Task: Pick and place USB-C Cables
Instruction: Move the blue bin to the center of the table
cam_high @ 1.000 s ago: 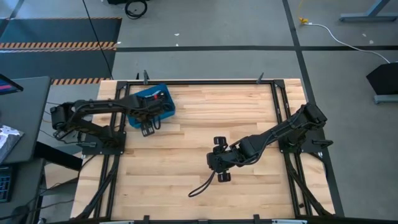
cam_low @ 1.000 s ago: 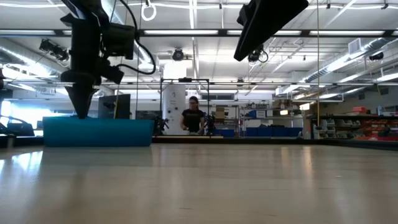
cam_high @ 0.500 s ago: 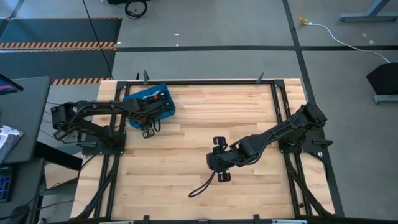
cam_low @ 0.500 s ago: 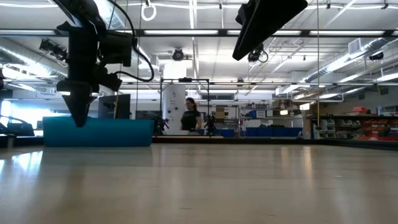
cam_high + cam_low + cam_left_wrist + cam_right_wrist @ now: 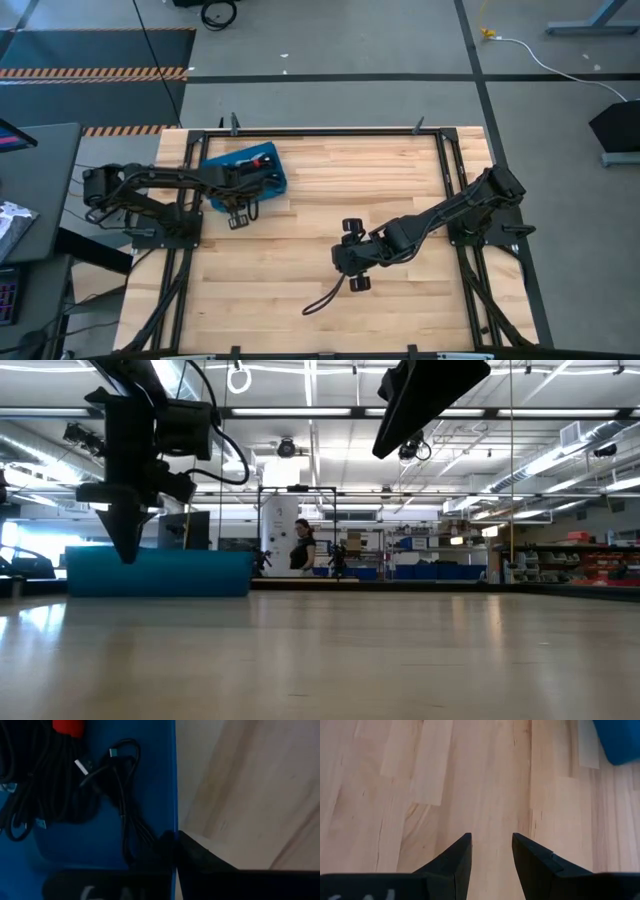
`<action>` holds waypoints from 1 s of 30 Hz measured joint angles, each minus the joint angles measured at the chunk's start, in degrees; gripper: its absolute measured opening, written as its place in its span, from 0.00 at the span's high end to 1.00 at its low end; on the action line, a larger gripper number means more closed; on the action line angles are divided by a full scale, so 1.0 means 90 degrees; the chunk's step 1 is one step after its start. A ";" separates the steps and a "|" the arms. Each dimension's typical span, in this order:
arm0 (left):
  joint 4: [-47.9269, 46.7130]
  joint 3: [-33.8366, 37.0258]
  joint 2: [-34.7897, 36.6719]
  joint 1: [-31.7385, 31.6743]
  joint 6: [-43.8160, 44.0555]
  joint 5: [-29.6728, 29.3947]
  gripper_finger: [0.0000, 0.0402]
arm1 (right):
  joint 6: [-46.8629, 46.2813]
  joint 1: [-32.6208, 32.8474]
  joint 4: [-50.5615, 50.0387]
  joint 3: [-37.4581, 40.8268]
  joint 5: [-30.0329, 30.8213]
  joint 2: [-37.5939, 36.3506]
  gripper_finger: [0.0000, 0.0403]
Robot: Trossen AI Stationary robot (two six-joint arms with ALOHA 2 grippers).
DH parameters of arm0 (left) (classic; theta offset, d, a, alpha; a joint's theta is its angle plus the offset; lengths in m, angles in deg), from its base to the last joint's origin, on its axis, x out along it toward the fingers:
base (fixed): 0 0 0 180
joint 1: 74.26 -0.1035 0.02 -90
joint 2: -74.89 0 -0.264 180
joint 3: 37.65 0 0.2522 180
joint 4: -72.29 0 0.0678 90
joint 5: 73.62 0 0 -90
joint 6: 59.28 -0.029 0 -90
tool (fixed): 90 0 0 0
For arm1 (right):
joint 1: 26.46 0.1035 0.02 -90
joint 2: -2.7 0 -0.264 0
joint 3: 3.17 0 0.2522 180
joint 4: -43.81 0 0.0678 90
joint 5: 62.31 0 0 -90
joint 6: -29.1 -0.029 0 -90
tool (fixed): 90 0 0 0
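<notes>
A blue bin point(image 5: 262, 172) stands at the table's far left and also shows in the low view point(image 5: 160, 572). In it lie coiled black USB-C cables point(image 5: 120, 795), one with a red part point(image 5: 67, 725). My left gripper point(image 5: 238, 208) is shut on the bin's near wall, pointing down point(image 5: 125, 545). My right gripper point(image 5: 340, 258) hangs open and empty over the table's middle, with bare wood between its fingers point(image 5: 492, 850). My left gripper pinches the blue bin's near wall point(image 5: 175, 805), one finger inside the bin point(image 5: 162, 845) and one outside point(image 5: 205, 857). The fingers come from above, pointing down. The bin stands on the table with its bottom down.
A loose dark cord point(image 5: 325, 297) hangs from my right gripper. A long white cord with a yellow end point(image 5: 490, 35) lies on the floor beyond the table. A person point(image 5: 300, 547) walks in the room behind.
My left gripper has moved a little toward the table's near edge and shut on the bin's wall. The bin has slid along the table with it and turned slightly. My right arm has kept still.
</notes>
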 joint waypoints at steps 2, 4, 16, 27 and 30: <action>0.0020 0.0000 0.0000 0.0113 -0.0002 0.0000 0.96 | 0.0037 -0.0010 -0.0033 0.0000 -0.0001 0.0000 0.64; 0.0034 0.0000 0.0000 0.0234 0.0000 -0.0002 0.97 | 0.0152 -0.0010 -0.0237 0.0000 -0.0002 -0.0009 0.64; 0.1237 -0.0019 0.0000 0.0929 0.0466 0.0607 0.97 | -0.0298 -0.0100 -0.2079 -0.0073 0.0724 -0.0113 0.64; 0.2290 -0.0017 -0.0019 0.1515 0.0726 0.0711 0.97 | -0.1013 -0.0075 -0.3094 -0.0073 0.0728 -0.0544 0.64; 0.2587 -0.0017 -0.0036 0.1614 0.0769 0.0726 0.98 | -0.1202 -0.0070 -0.3276 -0.0073 0.0729 -0.0741 0.64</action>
